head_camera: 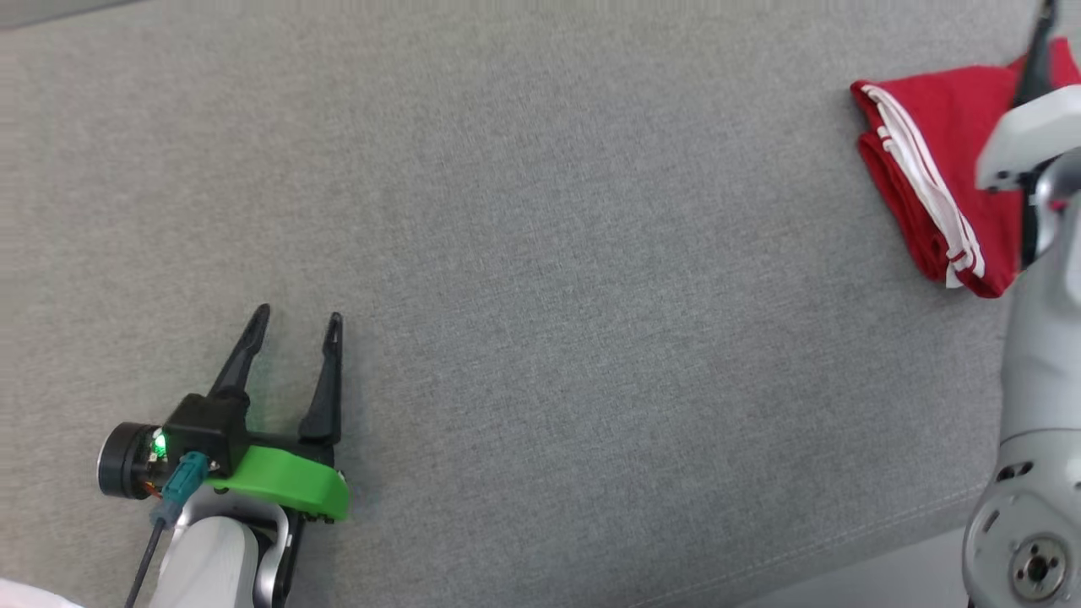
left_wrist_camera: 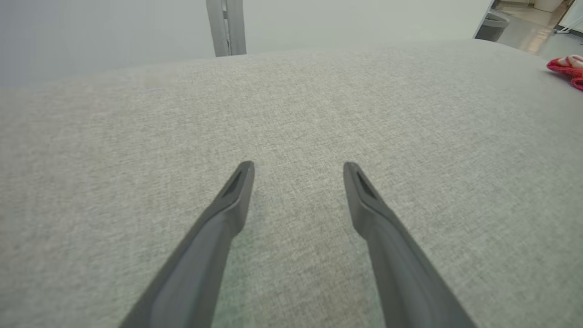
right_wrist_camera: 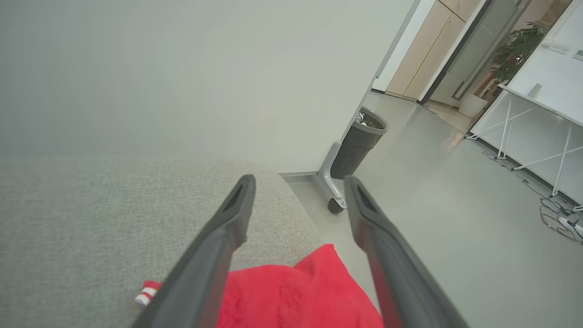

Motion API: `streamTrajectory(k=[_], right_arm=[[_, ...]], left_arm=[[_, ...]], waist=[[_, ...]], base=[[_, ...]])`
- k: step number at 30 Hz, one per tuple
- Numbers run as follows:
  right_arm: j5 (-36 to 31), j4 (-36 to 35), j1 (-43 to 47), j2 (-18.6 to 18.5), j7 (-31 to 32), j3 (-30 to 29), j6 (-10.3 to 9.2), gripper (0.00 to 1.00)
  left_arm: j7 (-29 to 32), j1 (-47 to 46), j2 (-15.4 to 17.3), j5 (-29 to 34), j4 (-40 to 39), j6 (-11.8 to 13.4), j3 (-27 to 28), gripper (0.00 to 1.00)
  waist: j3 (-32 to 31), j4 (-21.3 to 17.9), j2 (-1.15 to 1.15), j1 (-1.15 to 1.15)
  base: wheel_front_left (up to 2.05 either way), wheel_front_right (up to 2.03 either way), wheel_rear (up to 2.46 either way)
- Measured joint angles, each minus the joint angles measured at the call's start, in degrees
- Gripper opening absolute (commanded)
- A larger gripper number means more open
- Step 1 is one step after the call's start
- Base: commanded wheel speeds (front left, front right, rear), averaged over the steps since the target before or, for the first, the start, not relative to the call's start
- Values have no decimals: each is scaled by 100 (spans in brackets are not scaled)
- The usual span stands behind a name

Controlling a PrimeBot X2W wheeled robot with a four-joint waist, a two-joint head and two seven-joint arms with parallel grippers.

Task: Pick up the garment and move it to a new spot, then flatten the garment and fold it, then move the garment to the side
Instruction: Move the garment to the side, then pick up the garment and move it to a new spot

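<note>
Presently the garment (head_camera: 963, 127) is lying far right on the grey fabric surface (head_camera: 591, 253), waste bin (right_wrist_camera: 360, 141) beyond; left gripper (head_camera: 298, 315) and right gripper (right_wrist_camera: 298, 179) are hanging released.

Garment (head_camera: 946, 127) red w/ white stripes along one edge (cuff bit banded red-white in right wrist view); fabric surface (head_camera: 549, 253) light grey, fine heathered weave; left gripper (head_camera: 298, 315) fingers (head_camera: 321, 388) black, mount (head_camera: 287, 481) bright green, plug (head_camera: 184, 477) teal; right arm (head_camera: 1034, 380) pale silver-grey; bin (right_wrist_camera: 360, 146) dark grey; floor (right_wrist_camera: 455, 237) pale grey; cabinet doors (right_wrist_camera: 423, 50) tan; wall (right_wrist_camera: 182, 68) off-white; plant (right_wrist_camera: 519, 50) green.
</note>
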Motion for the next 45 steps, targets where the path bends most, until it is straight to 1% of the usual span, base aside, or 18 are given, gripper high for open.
streamTrajectory(k=[3,6,9,11,12,16,22,25,32,38,45], right_arm=[[898,-4,360,23,-1,883,0,100],[1783,-233,921,22,-2,1663,0,100],[2464,-453,1378,18,-1,2250,0,100],[2708,-631,1663,21,-2,2559,0,100],[3110,-812,1908,25,-2,2771,0,100],[3645,-1084,2461,27,-2,3204,0,100],[4123,-1436,3182,23,-2,3552,0,100],[4326,-1590,3531,20,-2,3555,0,100],[4487,-1669,4262,19,-2,3675,-1,100],[4475,-1678,4460,21,-2,3797,-1,100],[4439,-1629,4467,20,-2,3994,-1,100]], left_arm=[[0,15,-191,76,101,0,277,100],[0,82,-332,159,227,0,535,100],[0,155,-430,205,350,0,783,100],[0,190,-478,231,394,1,915,100],[0,205,-530,257,447,1,1056,100],[0,308,-588,283,499,1,1235,100],[0,551,-657,281,504,1,1425,100],[0,715,-692,279,525,1,1472,100],[0,1148,-766,279,521,1,1505,100],[0,1312,-776,194,508,1,1496,100],[0,1313,-784,158,425,12,1501,100]], waist=[[-261,67,0,0],[-546,154,0,0],[-791,243,0,0],[-931,306,0,0],[-1047,382,0,0],[-1255,538,0,0],[-1544,688,0,0],[-1687,725,0,0],[-2027,763,0,-1],[-2180,762,0,-1],[-2139,862,0,0]], base=[[0,0,0],[0,0,0],[0,0,0],[0,0,0],[0,0,0],[0,0,0],[0,0,0],[0,0,0],[0,0,0],[0,0,0],[0,0,0]])
